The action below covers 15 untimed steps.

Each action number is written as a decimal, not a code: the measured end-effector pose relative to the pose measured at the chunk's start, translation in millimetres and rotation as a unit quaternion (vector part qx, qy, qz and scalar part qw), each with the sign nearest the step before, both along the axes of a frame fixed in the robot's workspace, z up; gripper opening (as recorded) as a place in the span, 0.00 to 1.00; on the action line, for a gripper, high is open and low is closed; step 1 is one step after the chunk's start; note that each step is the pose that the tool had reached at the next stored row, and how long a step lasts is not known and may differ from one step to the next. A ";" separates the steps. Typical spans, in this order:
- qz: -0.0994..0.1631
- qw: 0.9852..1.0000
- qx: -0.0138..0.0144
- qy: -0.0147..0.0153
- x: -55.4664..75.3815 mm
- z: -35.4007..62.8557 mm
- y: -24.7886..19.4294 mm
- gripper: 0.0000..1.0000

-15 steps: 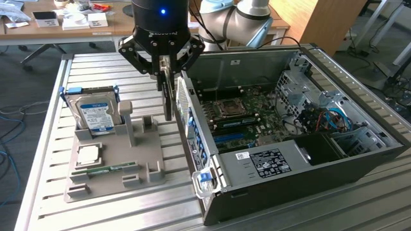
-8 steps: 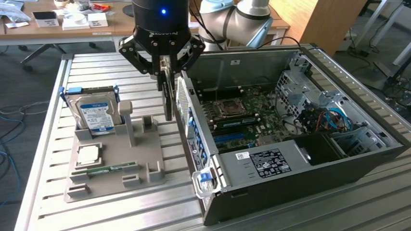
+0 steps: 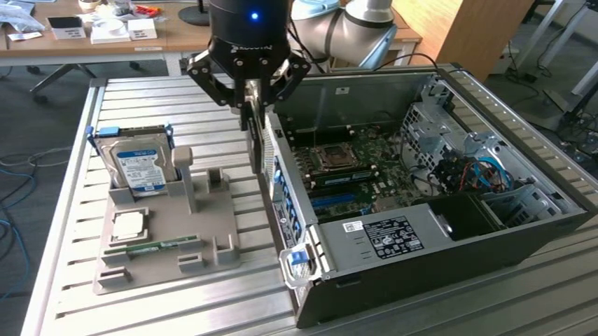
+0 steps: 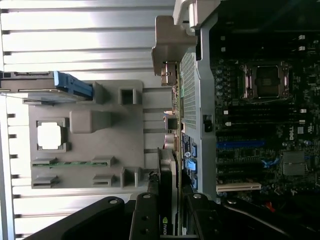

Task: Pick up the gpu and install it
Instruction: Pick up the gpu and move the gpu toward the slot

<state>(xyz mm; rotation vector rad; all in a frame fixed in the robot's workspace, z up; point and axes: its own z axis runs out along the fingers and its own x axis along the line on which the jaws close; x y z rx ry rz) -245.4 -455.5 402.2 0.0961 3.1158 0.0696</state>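
Note:
The gpu (image 3: 253, 140) hangs edge-on as a thin black card, held upright over the gap between the grey holder tray (image 3: 168, 210) and the rear wall of the open computer case (image 3: 309, 231). My gripper (image 3: 251, 105) is shut on the card's upper end. In the wrist view the gpu (image 4: 166, 172) runs out from between my two black fingers (image 4: 145, 220), beside the case's port panel. The gripper (image 4: 169, 200) is above and just outside the case, and the motherboard (image 3: 360, 164) lies inside it on the exterior view's right.
The tray holds a silver hard drive (image 3: 140, 166) standing in a blue bracket, a square processor chip (image 3: 128, 225) and a green memory stick (image 3: 161, 246). The case's blue latch handle (image 3: 297, 260) sticks out near its front corner. The slatted metal table (image 3: 66, 210) carries everything.

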 end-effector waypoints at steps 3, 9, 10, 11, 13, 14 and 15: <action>0.000 1.000 0.000 0.000 7.5 0.4 0.0 0.27; 0.000 1.000 0.002 0.001 23.7 1.1 0.0 0.27; 0.000 1.000 0.002 0.002 26.6 1.2 0.0 0.27; 0.000 1.000 0.002 0.002 29.8 1.3 0.0 0.27; 0.000 1.000 0.003 0.002 35.5 1.4 0.0 0.27; 0.000 1.000 0.004 0.002 38.4 1.5 0.0 0.27; 0.000 1.000 0.004 0.003 41.4 1.6 0.0 0.27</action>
